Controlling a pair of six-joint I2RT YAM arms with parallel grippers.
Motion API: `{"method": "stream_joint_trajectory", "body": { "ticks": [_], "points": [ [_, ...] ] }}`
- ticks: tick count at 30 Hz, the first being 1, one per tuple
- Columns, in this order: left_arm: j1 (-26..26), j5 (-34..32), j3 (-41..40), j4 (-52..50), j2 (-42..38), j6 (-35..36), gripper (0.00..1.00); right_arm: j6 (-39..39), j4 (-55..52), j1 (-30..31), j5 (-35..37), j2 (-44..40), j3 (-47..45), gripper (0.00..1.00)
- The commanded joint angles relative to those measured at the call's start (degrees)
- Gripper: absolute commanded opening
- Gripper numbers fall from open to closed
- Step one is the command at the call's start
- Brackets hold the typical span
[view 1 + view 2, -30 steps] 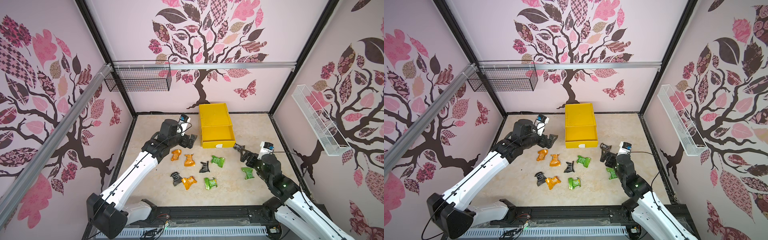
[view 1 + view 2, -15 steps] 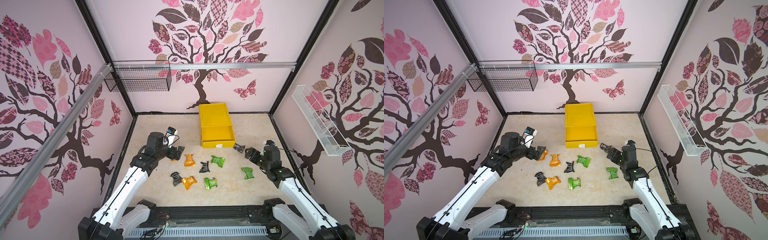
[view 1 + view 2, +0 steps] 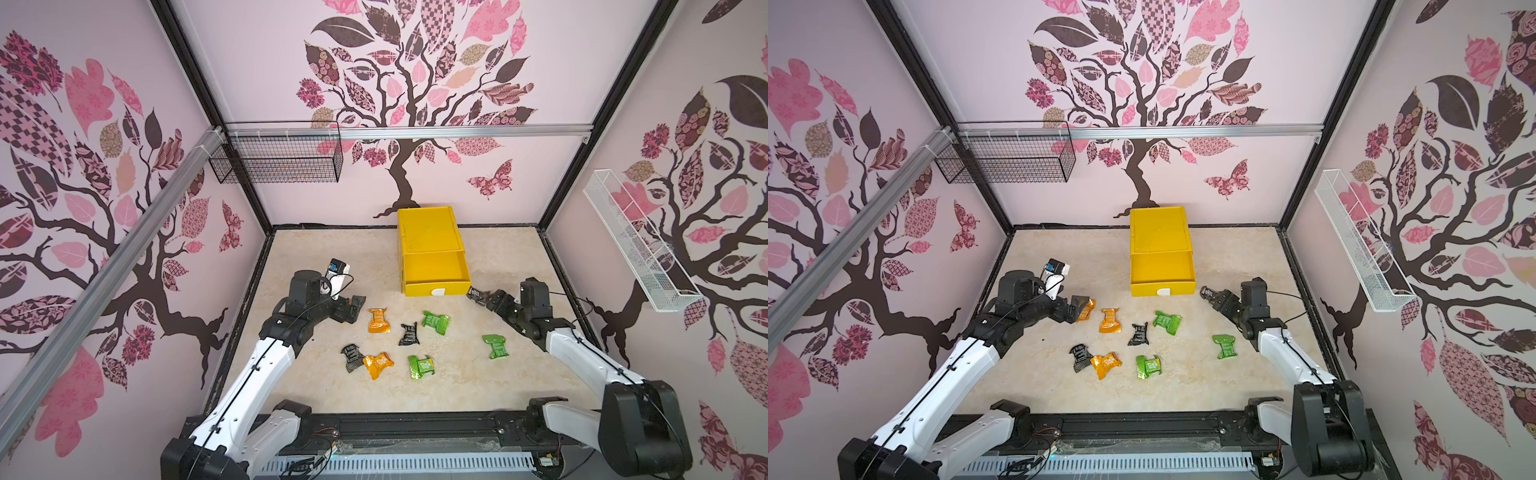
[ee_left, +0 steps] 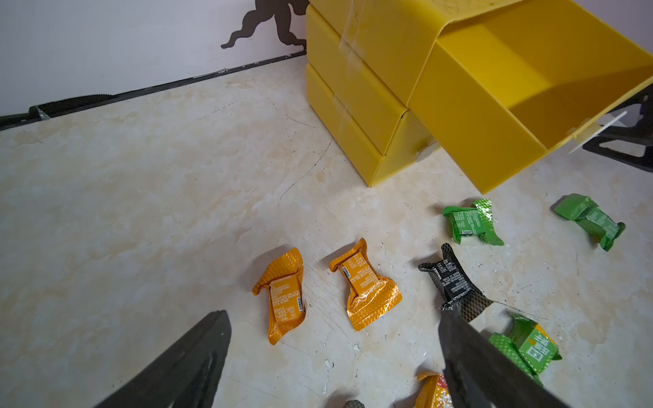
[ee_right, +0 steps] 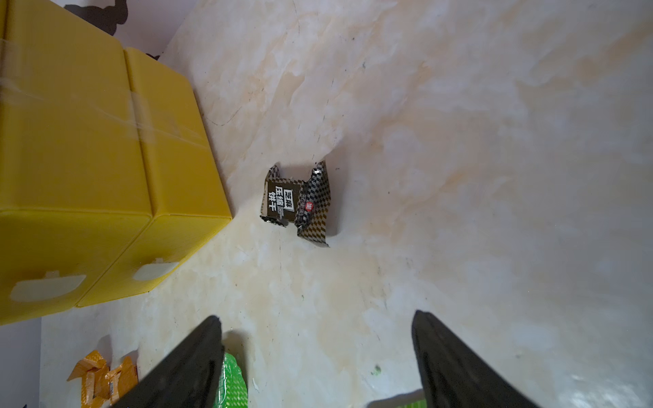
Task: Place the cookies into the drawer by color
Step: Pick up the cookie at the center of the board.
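Observation:
The yellow drawer (image 3: 430, 249) stands at the back of the table with its top drawer pulled out and empty (image 4: 551, 81). Cookies lie scattered before it: orange (image 3: 379, 321) (image 3: 378, 365), green (image 3: 436, 322) (image 3: 495, 346) (image 3: 420, 367) and black (image 3: 409, 333) (image 3: 352, 356). My left gripper (image 3: 357, 305) (image 4: 332, 314) is open, well above the table just short of two orange cookies (image 4: 284, 295) (image 4: 364, 286). My right gripper (image 3: 478, 296) (image 5: 317, 318) is open beside the drawer's right front corner. A black cookie (image 5: 298, 203) lies ahead of its fingers, untouched.
A black wire basket (image 3: 278, 160) hangs on the back wall at the left. A white wire basket (image 3: 631, 241) hangs on the right wall. Two shut drawers (image 5: 88, 247) sit under the open one. Black rails edge the marble-look table (image 3: 316, 257).
My left arm drew back from the drawer's left side and came down near the orange cookies. My right arm lowered toward the black cookie beside the drawer, and its jaws narrowed slightly.

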Motion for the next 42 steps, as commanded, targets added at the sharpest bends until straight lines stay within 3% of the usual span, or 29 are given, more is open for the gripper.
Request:
{"method": "stream_joint_trajectory", "body": {
  "ticks": [1, 10, 24, 31, 38, 42],
  "points": [
    [0.14, 1.53, -0.12, 1.56, -1.18, 0.31, 0.97, 1.3, 3.48, -1.19, -3.82, 4.79, 3.4, 0.81],
    [-0.23, 2.23, 0.74, 0.88, -1.28, -0.37, 0.97, 2.71, 4.45, -1.84, -5.15, 16.36, 9.3, 0.71],
    [-1.43, 2.96, 1.19, 0.42, -0.66, -0.47, 0.97, 3.49, 6.7, -2.4, -7.17, 26.19, 12.13, 0.52],
    [-1.46, 3.91, 0.87, 0.59, -0.87, -0.78, 0.97, 3.32, 7.95, -2.46, -7.7, 27.65, 12.17, 0.35],
    [-1.46, 4.02, 0.43, 0.9, -1.34, -0.61, 0.97, 1.82, 6.94, -2.46, -7.66, 25.27, 11.9, 0.02],
    [-1.59, 3.25, -0.61, 2.14, -1.32, -0.3, 0.97, 0.45, 5.23, -2.46, -7.57, 22.25, 11.66, 0.0]
  ]
}}
